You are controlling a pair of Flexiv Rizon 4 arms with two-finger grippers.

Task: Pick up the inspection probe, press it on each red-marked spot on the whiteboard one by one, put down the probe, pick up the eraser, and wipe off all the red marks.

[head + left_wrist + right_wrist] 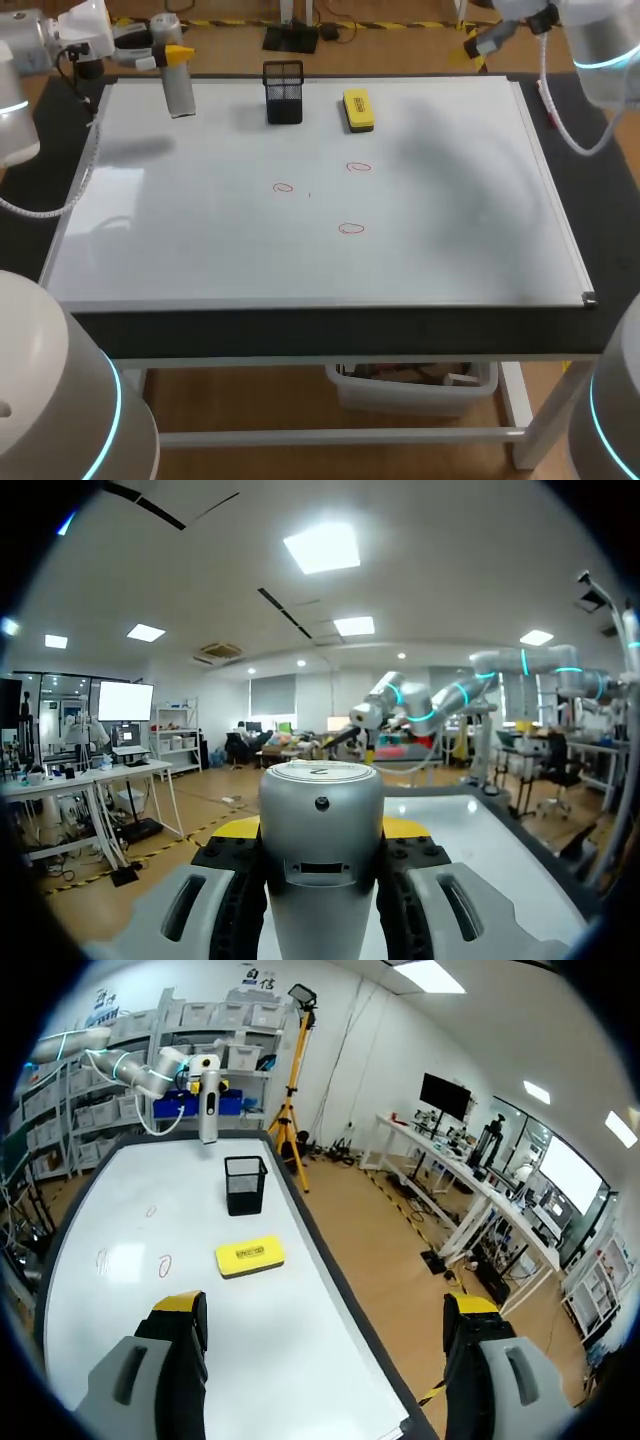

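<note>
The inspection probe [179,88], a silver cylinder, hangs above the whiteboard's [460,210] far left corner with my left gripper [172,54] shut on its upper part. In the left wrist view the probe [321,850] fills the gap between the yellow-tipped fingers [240,829]. Three red marks [283,187] [359,167] [351,229] are drawn near the board's middle. The yellow eraser [358,110] lies at the far middle. My right gripper [478,45] hovers beyond the far right edge, open and empty [325,1310], with the eraser [249,1256] ahead of it.
A black mesh pen holder [284,92] stands upright just left of the eraser, between it and the probe. In the right wrist view the holder [245,1185] stands beyond the eraser. A dark table border [330,330] frames the whiteboard.
</note>
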